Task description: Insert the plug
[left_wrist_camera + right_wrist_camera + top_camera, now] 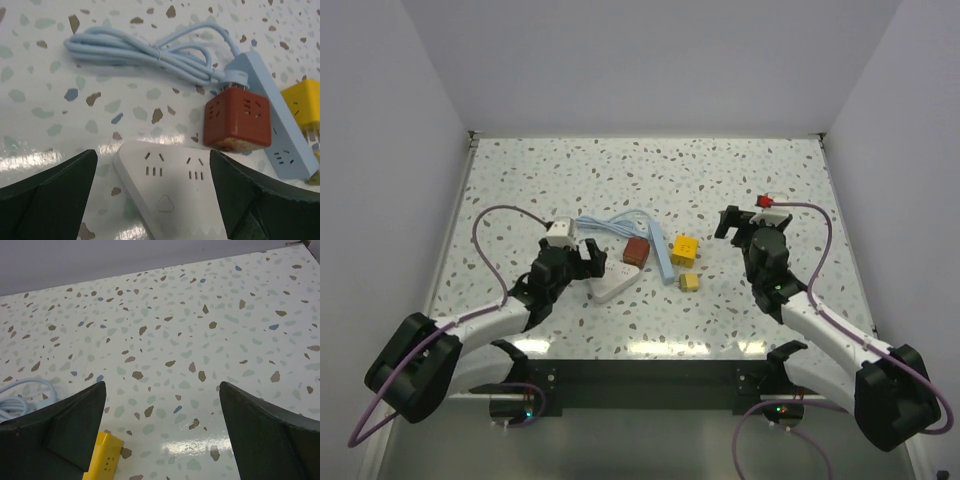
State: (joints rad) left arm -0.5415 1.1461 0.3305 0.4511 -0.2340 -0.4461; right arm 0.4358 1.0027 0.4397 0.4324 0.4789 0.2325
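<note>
A white triangular socket adapter (170, 185) lies on the table between my left gripper's (153, 155) open fingers; it also shows in the top view (615, 286). Just beyond it a brown cube adapter (237, 117) rests against a light blue power strip (280, 132). The strip's coiled cable (150, 50) ends in a plug (237, 77) touching the cube's far side. My left gripper (583, 256) is low over the white adapter. My right gripper (728, 224) is open and empty, right of a yellow cube (684, 249), whose corner shows in the right wrist view (104, 457).
A smaller yellow block (688, 283) lies in front of the yellow cube. The speckled table (770, 180) is walled at the back and both sides. A red and white part (766, 202) sits on the right arm near the right wall.
</note>
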